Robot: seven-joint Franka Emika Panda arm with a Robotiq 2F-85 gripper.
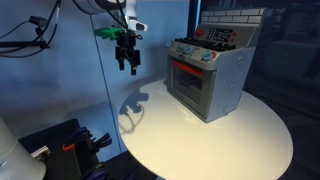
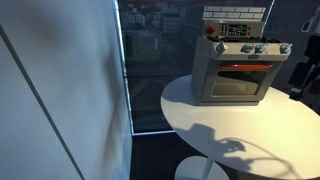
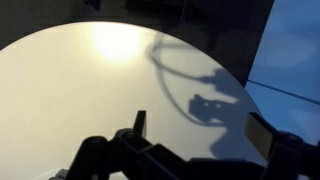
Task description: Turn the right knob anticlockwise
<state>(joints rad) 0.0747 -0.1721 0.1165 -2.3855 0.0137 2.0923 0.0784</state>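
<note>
Jaws apart with nothing between them: the gripper [image 1: 127, 68] is hung in the air, well apart from the toy oven [image 1: 205, 80].
In an exterior view the oven is seen on a round white table [image 1: 230, 145], its right knob [image 1: 210, 57] untouched on the panel. In an exterior view the oven is faced head-on, and the knob [image 2: 283, 47] is found at the panel's right end. In the wrist view the table and the gripper's shadow [image 3: 205, 105] are shown.

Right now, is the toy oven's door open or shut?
Shut: the oven door sits flush with the front in both exterior views.
</note>
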